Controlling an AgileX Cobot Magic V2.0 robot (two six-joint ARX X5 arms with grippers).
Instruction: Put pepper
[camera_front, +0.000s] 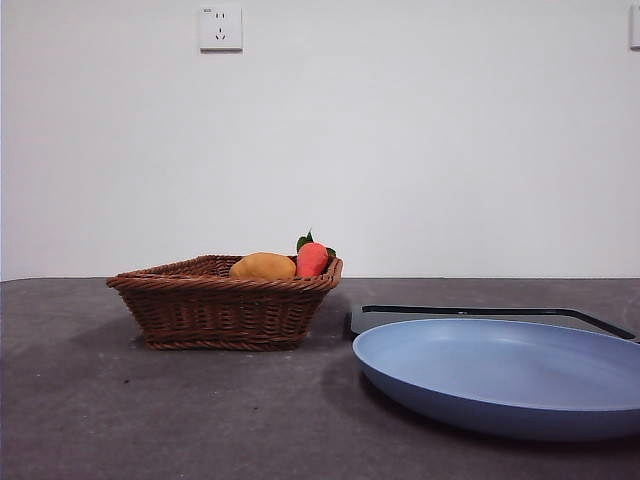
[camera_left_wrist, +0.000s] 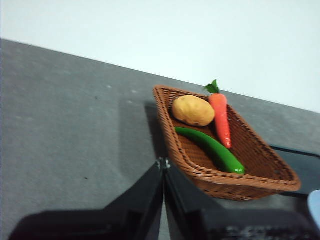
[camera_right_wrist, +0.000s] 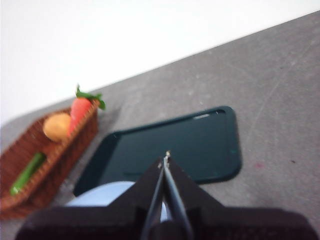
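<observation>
The green pepper lies inside the brown wicker basket, beside an orange-yellow lump and a red fruit with green leaves. It also shows in the right wrist view. In the front view the basket hides the pepper; only the lump and red fruit show above its rim. My left gripper is shut and empty, well short of the basket. My right gripper is shut and empty well short of the dark tray. The blue plate sits at the front right.
A dark flat tray lies behind the blue plate, right of the basket. The plate's edge shows in the right wrist view. The table top is dark grey, with a white wall and socket behind.
</observation>
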